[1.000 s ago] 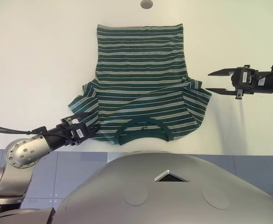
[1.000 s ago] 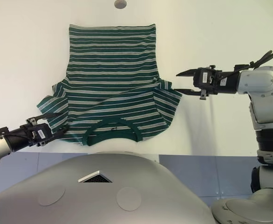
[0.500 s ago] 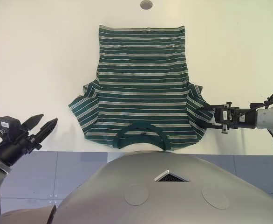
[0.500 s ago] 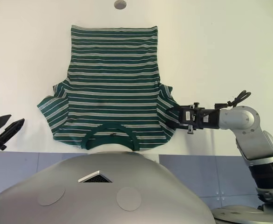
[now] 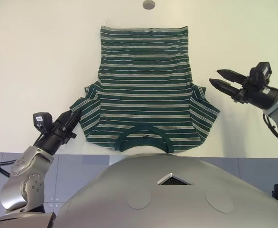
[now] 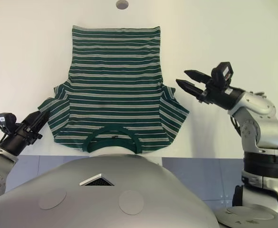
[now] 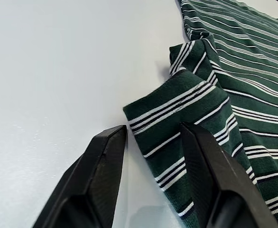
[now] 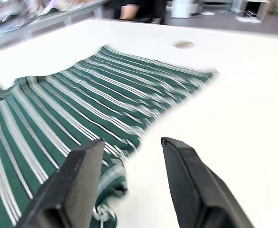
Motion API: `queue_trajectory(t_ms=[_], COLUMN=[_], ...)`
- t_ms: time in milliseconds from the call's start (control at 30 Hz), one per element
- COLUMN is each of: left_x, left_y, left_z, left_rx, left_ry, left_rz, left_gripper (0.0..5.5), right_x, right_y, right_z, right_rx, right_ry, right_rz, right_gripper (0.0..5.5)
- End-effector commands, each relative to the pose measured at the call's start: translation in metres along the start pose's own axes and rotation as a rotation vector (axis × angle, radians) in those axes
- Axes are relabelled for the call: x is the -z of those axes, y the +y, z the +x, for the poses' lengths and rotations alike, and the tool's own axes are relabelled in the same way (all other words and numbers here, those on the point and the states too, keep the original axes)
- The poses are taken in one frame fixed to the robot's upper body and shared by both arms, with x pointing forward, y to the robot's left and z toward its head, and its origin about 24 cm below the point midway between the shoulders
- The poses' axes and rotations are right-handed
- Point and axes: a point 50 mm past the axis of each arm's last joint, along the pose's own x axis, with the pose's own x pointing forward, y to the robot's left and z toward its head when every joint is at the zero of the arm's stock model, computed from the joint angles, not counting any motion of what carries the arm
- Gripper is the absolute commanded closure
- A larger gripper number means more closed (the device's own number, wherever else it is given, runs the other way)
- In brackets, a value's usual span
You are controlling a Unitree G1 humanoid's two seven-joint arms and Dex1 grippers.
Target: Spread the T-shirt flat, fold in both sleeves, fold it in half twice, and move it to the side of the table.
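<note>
The dark green T-shirt [image 5: 146, 80] with white stripes lies flat on the white table [image 5: 34, 57], collar toward me, hem at the far side. Both short sleeves stick out sideways. My left gripper [image 5: 74, 118] is open at the tip of the left sleeve [image 7: 177, 109], low over the table; in the left wrist view the sleeve corner lies between its two fingers [image 7: 106, 156]. My right gripper [image 5: 215, 76] is open and raised above the table, just to the right of the right sleeve [image 5: 203, 102], holding nothing. The right wrist view looks past its fingers [image 8: 177, 156] onto the shirt body [image 8: 82, 104].
A small grey disc [image 5: 148, 4] sits in the table at its far edge, beyond the hem. Bare white table stretches to both sides of the shirt. The table's near edge runs just below the collar, with grey floor tiles [image 5: 77, 166] beyond it.
The right gripper, which was down at the right sleeve half a second ago, has let go and risen up and outward. The left gripper has come back from over the table left of the shirt to the left sleeve tip.
</note>
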Motion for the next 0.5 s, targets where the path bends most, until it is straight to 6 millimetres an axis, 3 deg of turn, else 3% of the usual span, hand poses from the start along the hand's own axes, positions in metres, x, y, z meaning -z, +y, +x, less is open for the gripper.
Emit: queue_trajectory(t_ms=[33,167,300,433,500], left_x=[0.01,0.012,-0.001,-0.007,-0.013], left_y=[-0.002,-0.012,-0.026,-0.046,-0.06], left_z=[-0.003,-0.001,-0.007,-0.014,-0.009], left_rx=[-0.061,-0.062,-0.039,0.009,0.031], left_ry=[0.007,-0.029,-0.121,-0.015,0.004], left_rz=[-0.028,-0.055,-0.004,0.366,0.506], left_gripper=[4.28,5.04,5.47,5.47,5.47], right_x=[0.013,0.02,0.027,0.031,0.039], right_y=[-0.009,-0.01,-0.014,0.0,0.019], right_z=[-0.008,-0.012,-0.029,-0.055,-0.063], right_rx=[0.098,0.112,0.171,0.186,0.152], right_ry=[0.016,0.036,0.018,0.011,0.028], right_rz=[0.061,0.098,0.233,0.381,0.49], right_gripper=[3.26,3.26,3.26,3.26,3.26])
